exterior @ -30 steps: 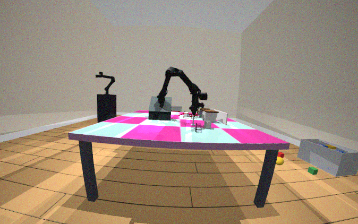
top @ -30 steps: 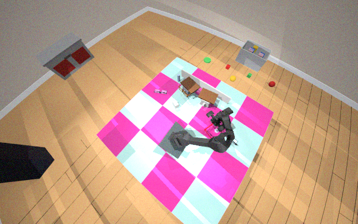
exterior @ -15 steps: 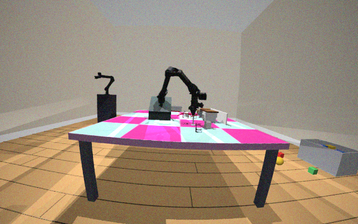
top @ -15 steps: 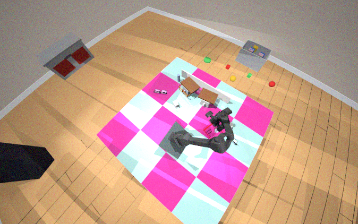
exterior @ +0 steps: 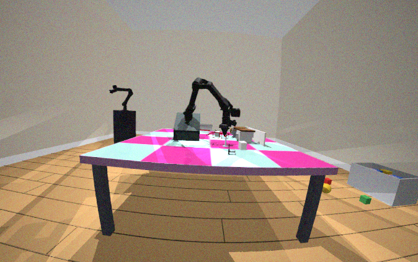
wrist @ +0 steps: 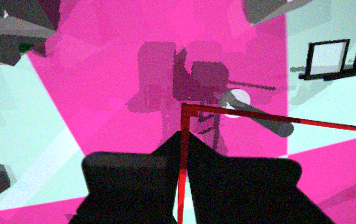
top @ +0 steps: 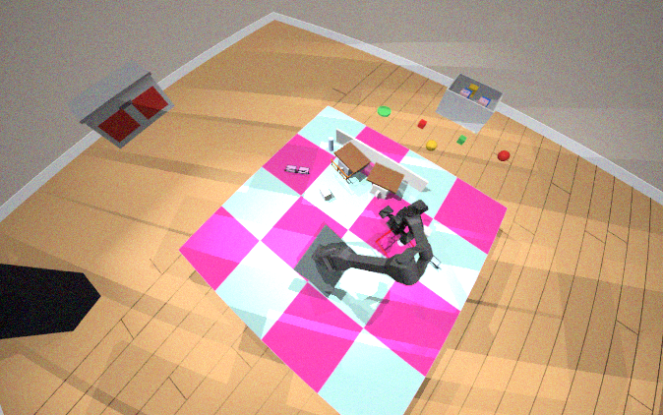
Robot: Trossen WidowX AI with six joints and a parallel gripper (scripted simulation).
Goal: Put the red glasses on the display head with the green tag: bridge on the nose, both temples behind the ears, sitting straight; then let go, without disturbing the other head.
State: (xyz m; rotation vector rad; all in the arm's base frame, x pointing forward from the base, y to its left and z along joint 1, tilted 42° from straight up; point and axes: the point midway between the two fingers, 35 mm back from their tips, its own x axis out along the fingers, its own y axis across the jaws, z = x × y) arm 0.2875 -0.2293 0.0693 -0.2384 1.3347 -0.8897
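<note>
My gripper [wrist: 183,135] [top: 394,227] [exterior: 224,128] is shut on the thin red glasses [wrist: 184,120] [top: 385,241] and holds them by the frame a little above a pink square of the table. One red temple [wrist: 305,120] runs off to the right in the wrist view. Two display heads with brown tops [top: 351,157] [top: 387,177] stand beyond the gripper in front of a white panel [top: 415,180]. A grey shape with a green spot [wrist: 24,46] shows at the wrist view's upper left. The tags are too small to tell apart in the top and exterior views.
A grey peg on a white base stands under the glasses. Black glasses [wrist: 327,57] [exterior: 231,151] stand to the right. Pink glasses [top: 297,170], a white cube [top: 327,195] [exterior: 242,144] and a small grey cylinder [top: 331,144] are on the table. The arm's base [top: 322,258] is behind.
</note>
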